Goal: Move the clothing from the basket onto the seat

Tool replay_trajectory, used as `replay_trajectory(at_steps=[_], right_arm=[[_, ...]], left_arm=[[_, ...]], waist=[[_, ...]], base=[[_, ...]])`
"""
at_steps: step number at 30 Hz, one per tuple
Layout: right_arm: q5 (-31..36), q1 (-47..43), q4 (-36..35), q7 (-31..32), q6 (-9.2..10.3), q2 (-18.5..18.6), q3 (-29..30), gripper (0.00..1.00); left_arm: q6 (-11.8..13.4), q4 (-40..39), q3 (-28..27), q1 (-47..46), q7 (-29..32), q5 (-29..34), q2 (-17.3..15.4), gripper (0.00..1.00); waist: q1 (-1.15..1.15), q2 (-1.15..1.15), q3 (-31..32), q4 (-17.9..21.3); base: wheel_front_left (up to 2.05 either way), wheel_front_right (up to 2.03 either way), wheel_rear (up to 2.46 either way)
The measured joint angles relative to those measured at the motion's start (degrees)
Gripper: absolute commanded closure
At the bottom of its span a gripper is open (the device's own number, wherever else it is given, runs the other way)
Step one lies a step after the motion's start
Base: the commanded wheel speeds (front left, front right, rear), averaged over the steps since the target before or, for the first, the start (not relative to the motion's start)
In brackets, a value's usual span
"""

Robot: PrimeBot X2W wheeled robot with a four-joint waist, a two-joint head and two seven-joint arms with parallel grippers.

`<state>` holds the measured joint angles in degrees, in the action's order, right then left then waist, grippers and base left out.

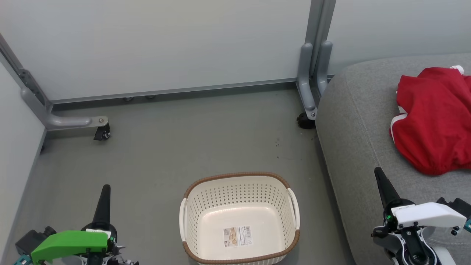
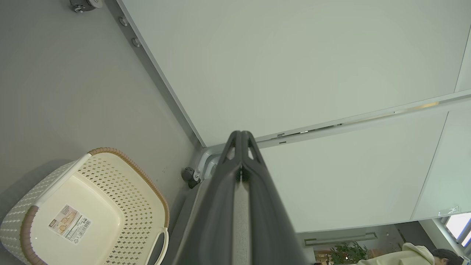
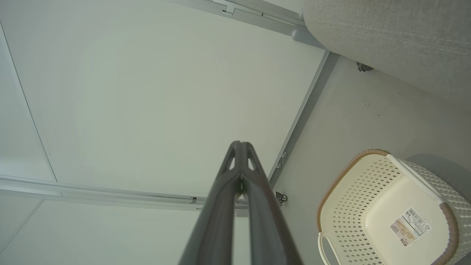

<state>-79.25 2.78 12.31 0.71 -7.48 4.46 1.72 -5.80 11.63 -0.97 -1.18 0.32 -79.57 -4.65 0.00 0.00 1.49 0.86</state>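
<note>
Clothing (image 1: 434,121) partly beyond right edge

I read the basket (image 1: 239,193) as smooth, faintly glossy perforated plastic, brown woven-look rim; the seat (image 1: 353,121), matt coarse-woven grey cloth; the clothing (image 1: 434,121), soft red fabric; the floor (image 1: 165,147), smooth and matt.

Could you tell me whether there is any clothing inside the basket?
No, the basket holds just its label sticker; the red clothing lies on the seat.
</note>
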Motion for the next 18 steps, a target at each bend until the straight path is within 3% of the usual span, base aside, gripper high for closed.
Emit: replay_trajectory(at_steps=[18], right_arm=[[-8.1,1.72,0.85,2.33,0.0,-0.09,1.59,1.0]], left_arm=[[-0.84,1.38,-1.74,-2.48,2.3,-8.08,0.04,1.0]], waist=[[0.0,0.0,-0.88,-0.45]], base=[[0.0,0.0,0.0]])
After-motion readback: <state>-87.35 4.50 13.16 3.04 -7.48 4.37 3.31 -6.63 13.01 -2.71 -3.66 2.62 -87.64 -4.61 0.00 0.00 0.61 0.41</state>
